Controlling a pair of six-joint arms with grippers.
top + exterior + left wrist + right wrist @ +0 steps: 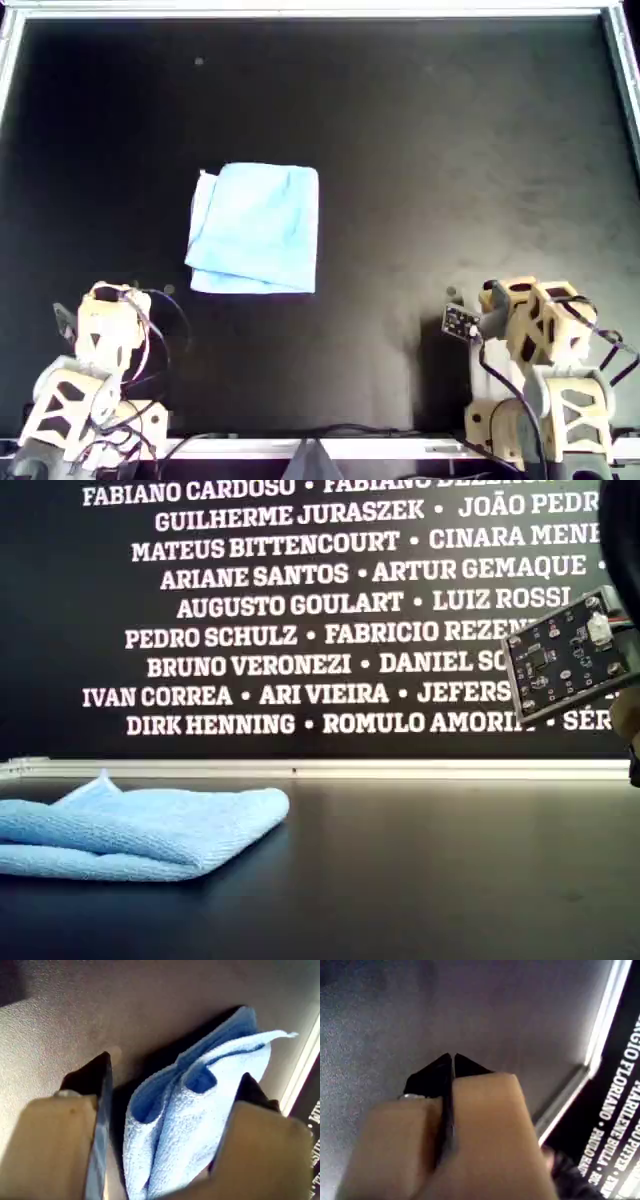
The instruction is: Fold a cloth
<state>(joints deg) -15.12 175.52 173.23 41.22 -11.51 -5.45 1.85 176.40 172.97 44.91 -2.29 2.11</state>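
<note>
Both arms sit at the near edge of the black counter [420, 150], apart from the cloth [255, 228]. Left gripper [170, 1105] fingers spread wide, empty; right gripper [452, 1062] fingers pressed together. Cloth lies folded in layers, seemingly finished.

I work over a flat matte black tabletop [420, 150], speckled with fine pale dust. A thin silver metal rim [300, 12] runs along its 12 o'clock edge in the overhead view, and turns down the 3 o'clock side as well. Beyond that rim, in the exterior view, stands a black back wall panel printed with rows of white capital-letter names [300, 610]. Light falls evenly from above, leaving a soft grey sheen on the tabletop and a bright glint along the rim.
</note>
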